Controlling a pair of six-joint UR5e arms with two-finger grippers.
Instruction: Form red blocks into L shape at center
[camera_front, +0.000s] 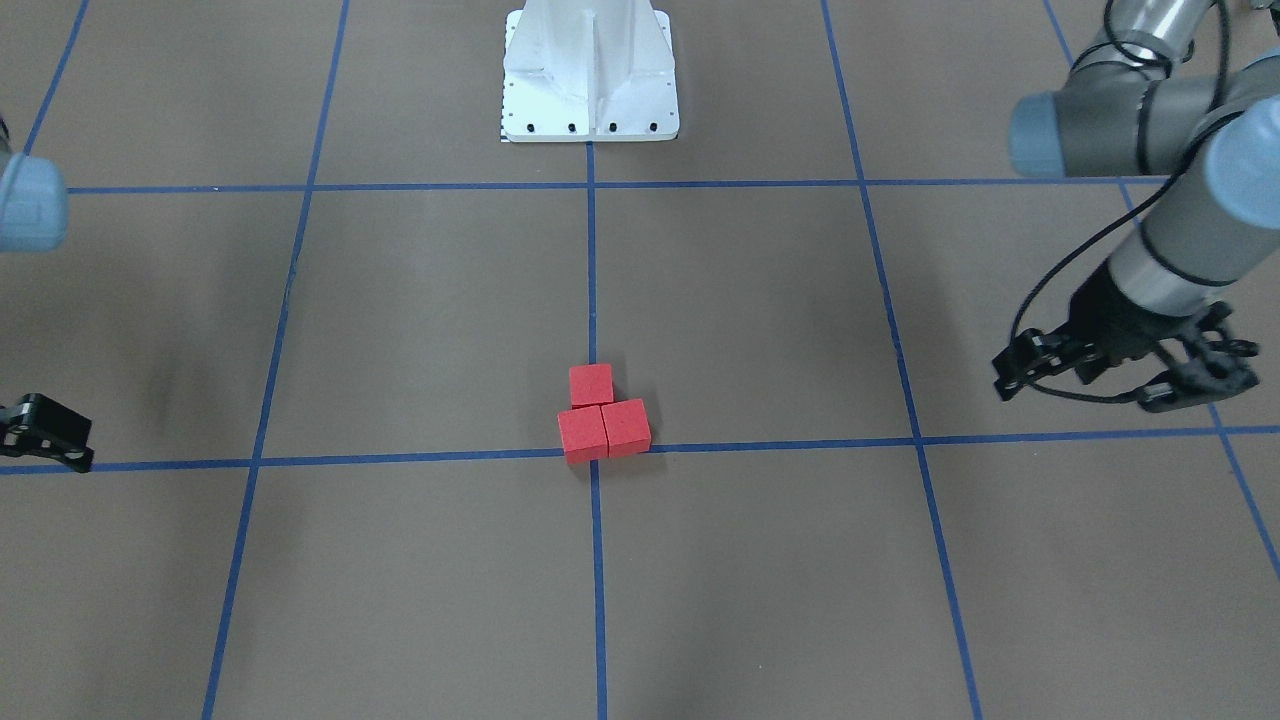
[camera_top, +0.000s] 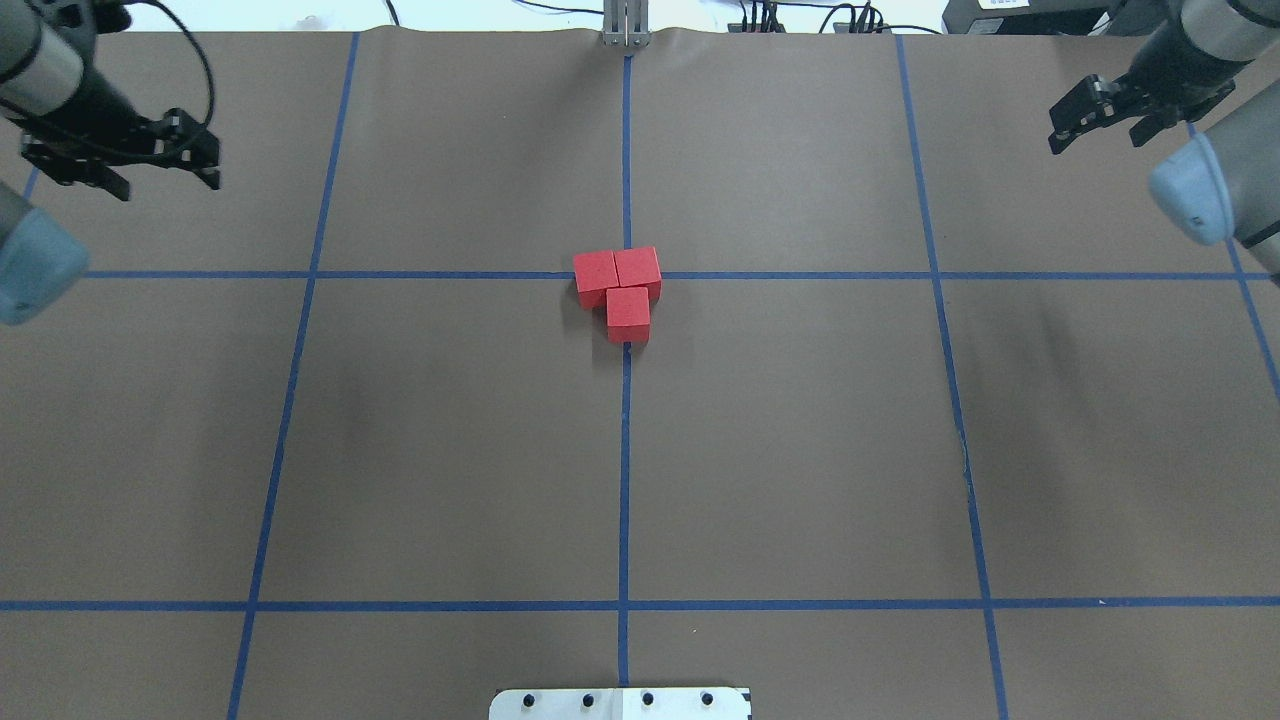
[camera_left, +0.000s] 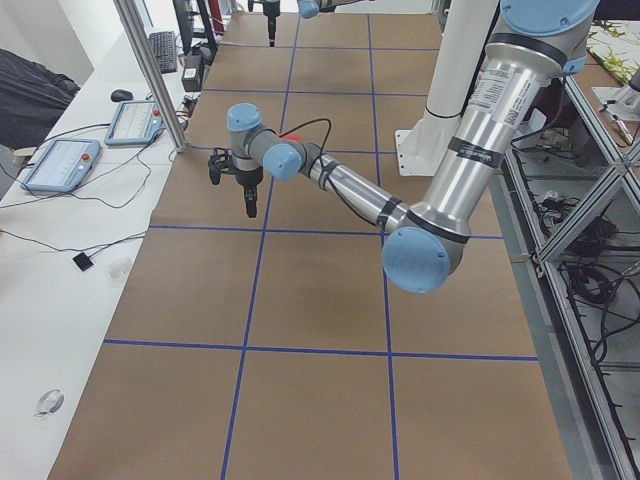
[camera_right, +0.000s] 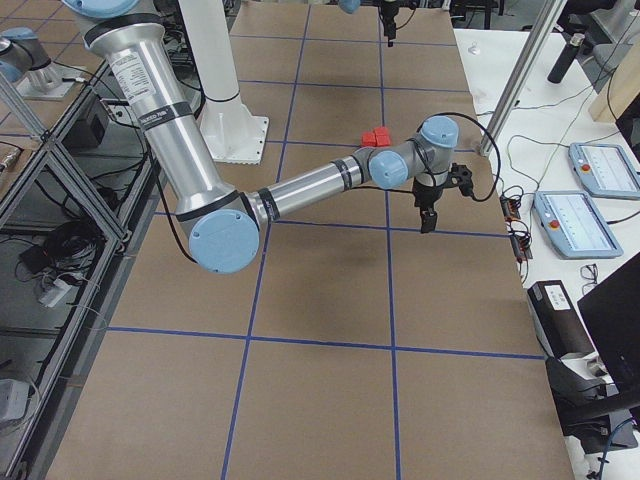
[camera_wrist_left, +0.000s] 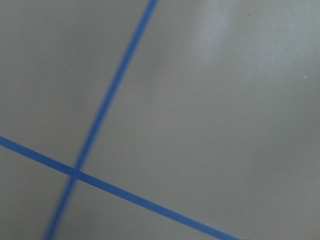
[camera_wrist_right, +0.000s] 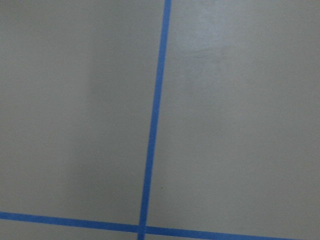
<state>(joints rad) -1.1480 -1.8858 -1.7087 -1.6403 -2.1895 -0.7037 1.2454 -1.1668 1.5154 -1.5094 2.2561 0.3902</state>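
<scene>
Overhead view, read from the robot's side outward.

- Nearest me is the white base plate (camera_top: 620, 703) at the edge of the brown counter (camera_top: 450, 450).
- The red blocks (camera_top: 628, 312) sit mid-counter, all three touching, in an L. A single block lies on the lengthwise blue tape line (camera_top: 624, 470), on the robot's side of the other two.
- Behind it, two blocks lie side by side along the crosswise tape line (camera_top: 800, 275). That row is turned slightly off the line. The L's open corner faces the robot's left and toward the base.
- The center crossing is covered by the blocks, so I cannot see it directly.
- Farther out, the left pincer (camera_top: 168, 188) hangs over the far left of the counter, fingers spread wide and empty.
- The right pincer (camera_top: 1097, 138) hangs over the far right, also spread and empty. Both are well apart from the blocks.
</scene>
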